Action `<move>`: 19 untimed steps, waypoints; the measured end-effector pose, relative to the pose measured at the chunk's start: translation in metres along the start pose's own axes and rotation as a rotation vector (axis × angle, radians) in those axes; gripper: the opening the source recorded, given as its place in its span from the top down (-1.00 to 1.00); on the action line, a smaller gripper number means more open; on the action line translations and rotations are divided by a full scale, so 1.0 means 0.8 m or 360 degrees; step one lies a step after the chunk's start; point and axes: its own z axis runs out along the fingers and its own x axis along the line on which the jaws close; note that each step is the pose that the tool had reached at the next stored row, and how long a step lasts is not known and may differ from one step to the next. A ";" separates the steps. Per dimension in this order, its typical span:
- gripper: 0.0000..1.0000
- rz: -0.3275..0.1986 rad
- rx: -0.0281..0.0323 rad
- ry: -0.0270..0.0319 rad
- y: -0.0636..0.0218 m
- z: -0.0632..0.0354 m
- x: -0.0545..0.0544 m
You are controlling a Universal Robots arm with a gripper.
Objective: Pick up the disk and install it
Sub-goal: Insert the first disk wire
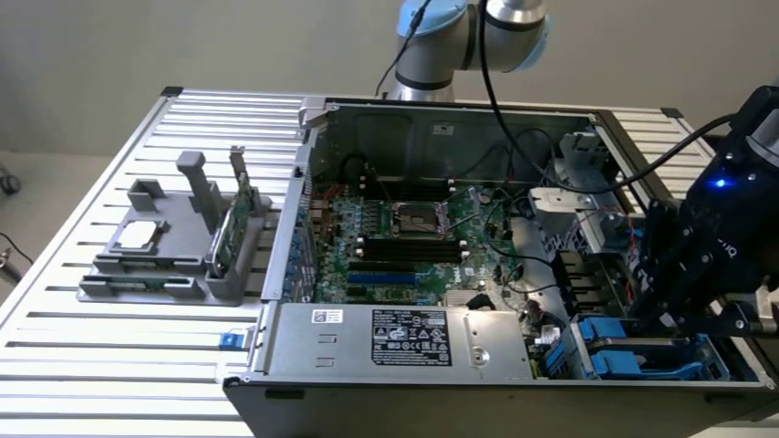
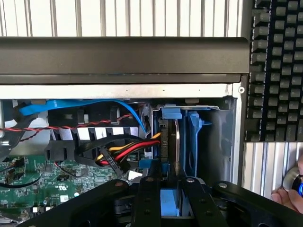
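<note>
The disk [image 2: 169,142] stands on edge in the drive bay at a corner of the open computer case [image 1: 365,401], its grey metal body framed by a blue carrier. My gripper [image 2: 171,189] straddles the disk's near edge, and blue plastic shows in its middle. In the exterior view my gripper [image 1: 684,319] hangs low over the blue-framed bay at the case's front corner, on the exterior view's right.
A second blue carrier [image 2: 195,142] sits right beside the disk. Red, yellow and black cables [image 2: 128,151] run into the bay. A grey holder [image 1: 159,265] with a chip and a green card stands on the slatted table. A keyboard [image 2: 277,71] and a hand [image 2: 289,196] are near.
</note>
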 end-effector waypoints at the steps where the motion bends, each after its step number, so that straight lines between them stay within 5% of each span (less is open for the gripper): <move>1: 0.51 0.0000 0.00001 0.00001 0.000 -0.002 0.000; 12: 0.51 -0.0009 -0.00004 0.00001 -0.025 -0.015 0.000; 15: 0.79 -0.0010 -0.00007 0.00001 -0.028 -0.016 0.001; 19: 0.79 -0.0010 -0.00008 0.00011 -0.028 -0.016 0.001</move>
